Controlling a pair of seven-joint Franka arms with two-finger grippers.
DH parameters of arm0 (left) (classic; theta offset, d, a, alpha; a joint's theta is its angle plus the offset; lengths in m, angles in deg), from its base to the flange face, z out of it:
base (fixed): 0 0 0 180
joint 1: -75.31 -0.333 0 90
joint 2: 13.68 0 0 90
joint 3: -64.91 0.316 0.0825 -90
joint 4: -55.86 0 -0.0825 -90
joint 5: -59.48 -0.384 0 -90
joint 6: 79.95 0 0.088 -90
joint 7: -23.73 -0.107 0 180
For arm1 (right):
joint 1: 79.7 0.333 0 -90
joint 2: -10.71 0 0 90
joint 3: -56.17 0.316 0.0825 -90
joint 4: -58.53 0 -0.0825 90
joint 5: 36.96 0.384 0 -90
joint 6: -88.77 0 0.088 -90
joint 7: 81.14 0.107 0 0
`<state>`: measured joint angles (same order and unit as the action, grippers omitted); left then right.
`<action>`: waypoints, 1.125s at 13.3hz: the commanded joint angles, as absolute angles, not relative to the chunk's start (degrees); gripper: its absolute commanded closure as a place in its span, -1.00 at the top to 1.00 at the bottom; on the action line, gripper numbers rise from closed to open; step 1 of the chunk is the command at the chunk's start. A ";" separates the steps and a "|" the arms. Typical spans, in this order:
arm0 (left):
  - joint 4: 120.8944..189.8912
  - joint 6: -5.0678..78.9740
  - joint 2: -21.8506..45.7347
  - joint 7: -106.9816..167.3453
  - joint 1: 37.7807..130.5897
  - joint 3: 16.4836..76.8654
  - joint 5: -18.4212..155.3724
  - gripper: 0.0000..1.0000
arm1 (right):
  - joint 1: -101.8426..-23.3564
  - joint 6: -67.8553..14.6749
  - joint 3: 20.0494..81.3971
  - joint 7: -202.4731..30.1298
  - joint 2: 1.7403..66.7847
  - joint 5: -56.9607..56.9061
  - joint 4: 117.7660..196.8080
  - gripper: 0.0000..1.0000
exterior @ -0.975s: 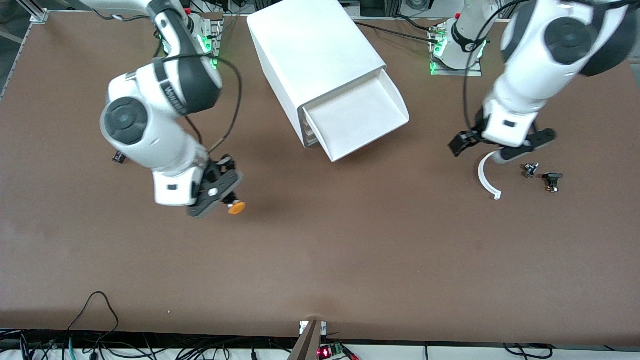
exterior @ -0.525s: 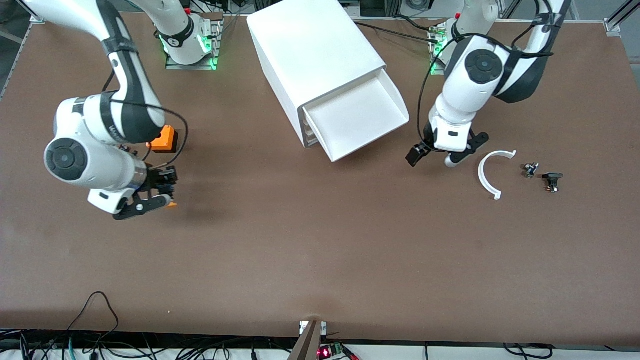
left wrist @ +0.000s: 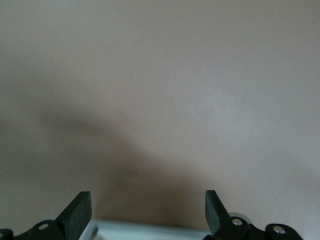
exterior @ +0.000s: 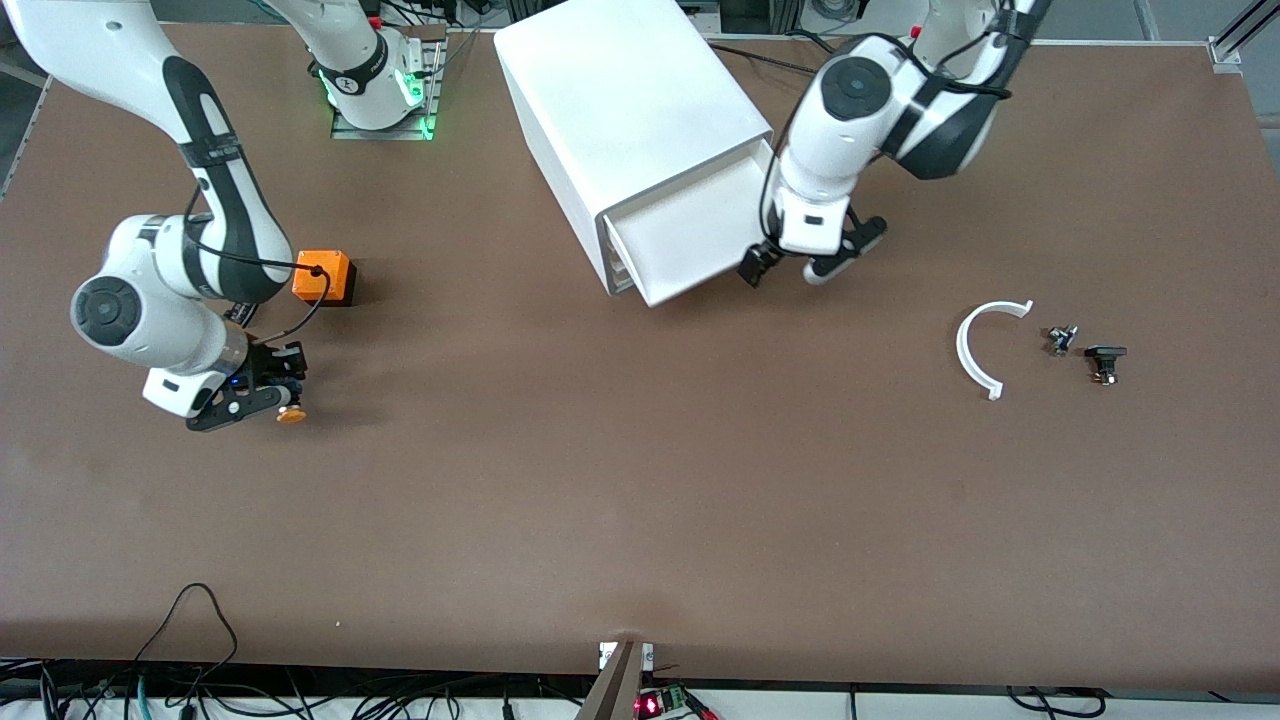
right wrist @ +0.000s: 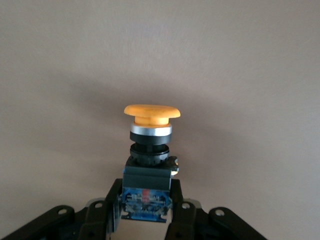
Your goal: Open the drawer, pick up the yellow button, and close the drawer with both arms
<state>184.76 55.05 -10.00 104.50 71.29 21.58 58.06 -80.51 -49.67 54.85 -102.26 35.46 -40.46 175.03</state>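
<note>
Brown desk (exterior: pixel 640 500): right gripper (exterior: pixel 262 395), lower left of frame, has its fingers clenched on the button (right wrist: pixel 148 150), still moving clear of the cabinet (exterior: pixel 625 110); left gripper (exterior: pixel 803 265), fingers spread and empty, sits at the still-open drawer (exterior: pixel 685 245) front, likely to push it shut.
</note>
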 commanded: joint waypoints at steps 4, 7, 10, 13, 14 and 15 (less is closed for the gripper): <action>186.28 51.54 -11.75 111.53 70.83 9.73 57.55 1.00 | -83.56 -57.93 55.73 -105.04 36.29 -41.36 181.66 -0.49; 186.46 51.45 -11.75 111.01 70.83 7.61 58.60 1.00 | -83.48 -55.74 55.82 -103.91 35.59 -40.74 179.92 1.00; 186.37 51.89 -11.66 108.39 67.94 8.92 58.69 1.00 | -83.39 -40.58 57.48 -96.63 34.27 -40.57 170.54 1.00; 185.15 51.89 -12.27 90.33 66.87 19.87 58.78 1.00 | -83.30 -24.92 60.91 -91.27 34.00 -40.13 158.93 1.00; 184.27 51.54 -12.53 84.52 66.87 23.31 58.78 1.00 | -83.13 -21.66 61.27 -90.12 33.65 -40.21 156.64 1.00; 183.57 51.36 -12.62 79.94 66.87 26.56 58.78 1.00 | -83.13 -18.93 62.14 -89.84 33.39 -40.21 154.35 1.00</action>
<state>184.92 51.98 -11.50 89.46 67.27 21.63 58.05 -82.52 -24.47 60.64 -91.70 33.01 -40.43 159.16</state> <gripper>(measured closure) 0.000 0.000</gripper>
